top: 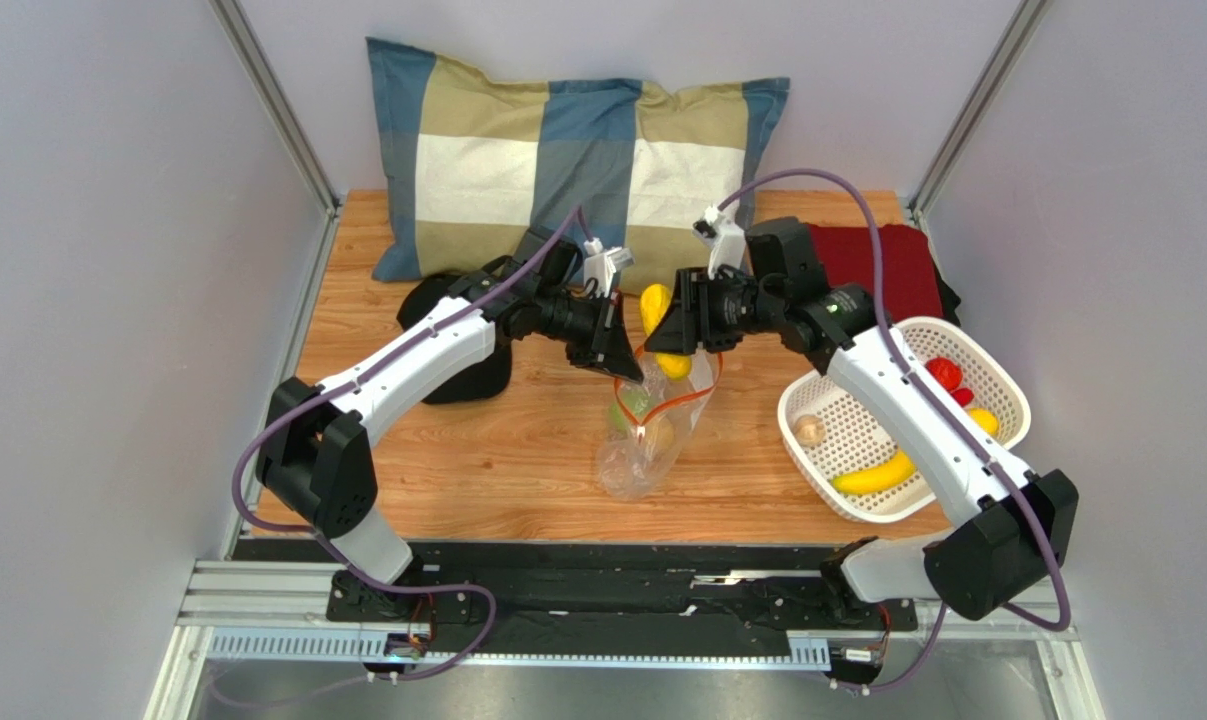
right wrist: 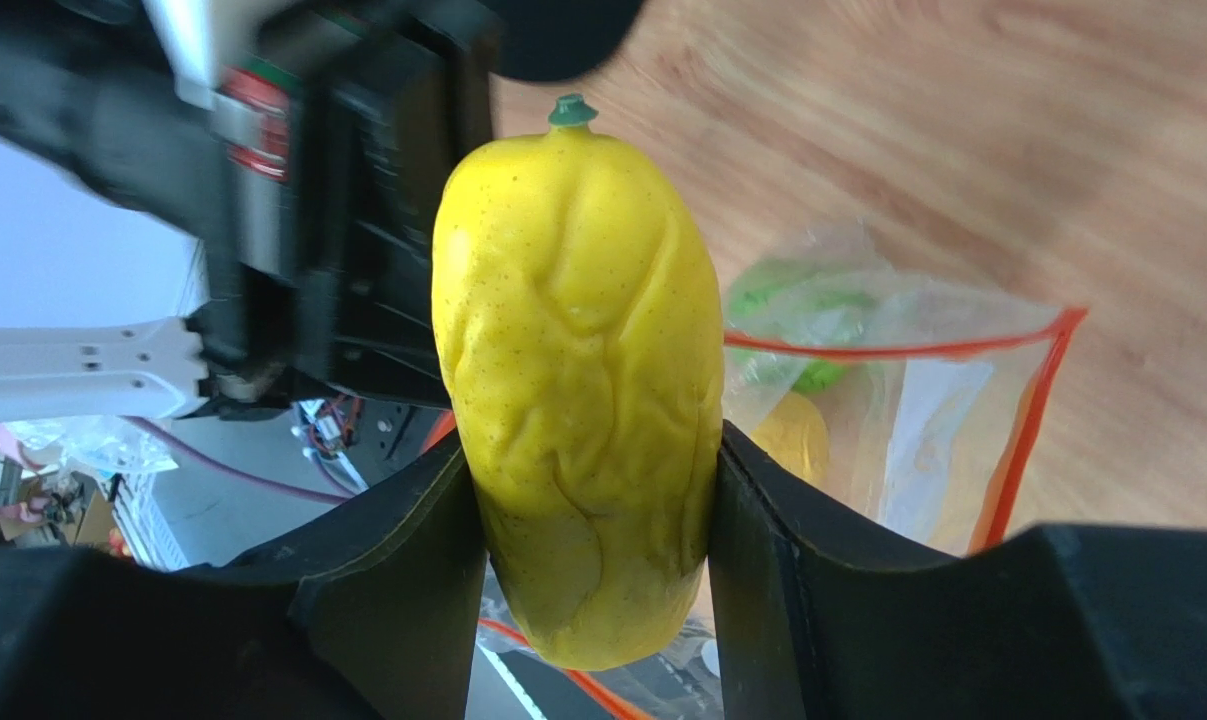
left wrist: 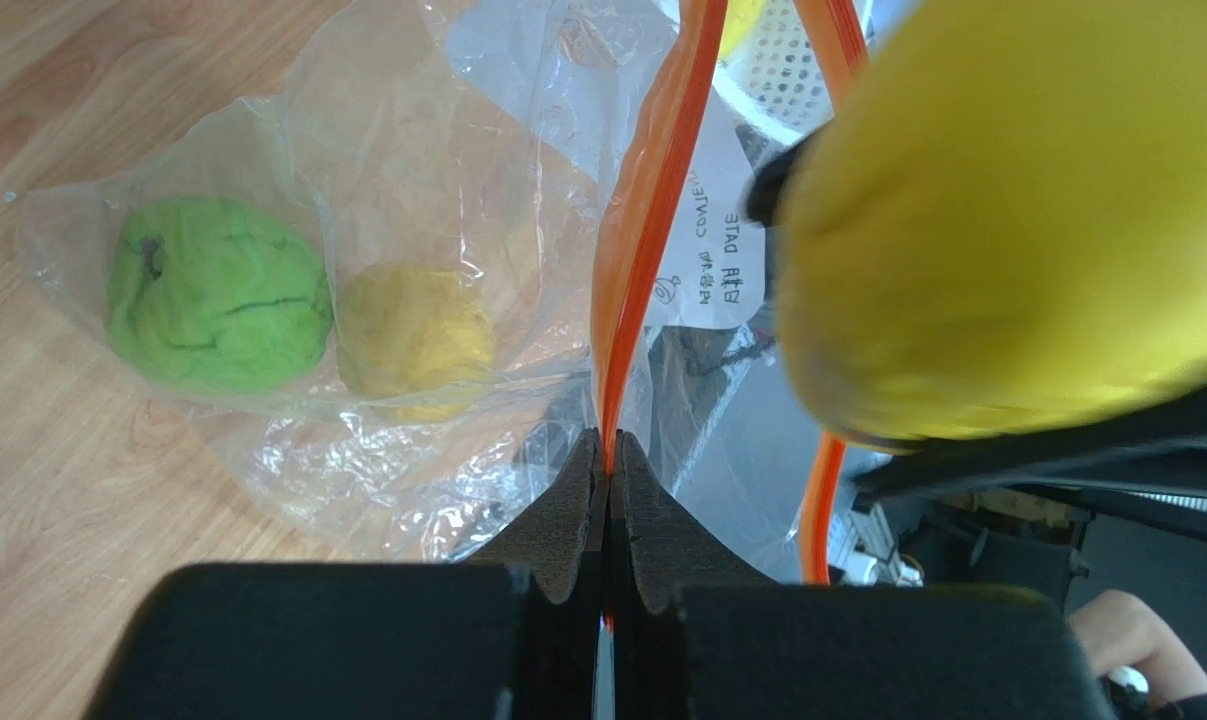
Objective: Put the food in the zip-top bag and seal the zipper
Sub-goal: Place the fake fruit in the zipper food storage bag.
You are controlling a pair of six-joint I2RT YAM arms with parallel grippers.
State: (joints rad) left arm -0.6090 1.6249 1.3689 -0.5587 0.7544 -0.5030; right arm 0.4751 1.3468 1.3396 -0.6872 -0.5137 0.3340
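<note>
The left gripper (left wrist: 609, 468) is pinched fully closed on the orange strip (left wrist: 647, 225) at the mouth of the clear bag (top: 651, 438), holding that edge up from the wooden table (top: 459, 450). The right gripper (right wrist: 594, 503), half open, clamps a wrinkled yellow fruit (right wrist: 579, 330) just above the bag's mouth. Inside the bag lie a green ball (left wrist: 216, 296) and a small yellow piece (left wrist: 411, 333). A banana (top: 877, 477) and a red piece (top: 944, 374) sit in the white basket (top: 1000, 375).

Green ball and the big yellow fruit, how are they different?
The green ball is round; the yellow fruit is long and wrinkly, with a tiny green tip. The green ball lies inside the bag; the yellow fruit is outside it, pinched in the right gripper by the bag's mouth. Both are toy food.
</note>
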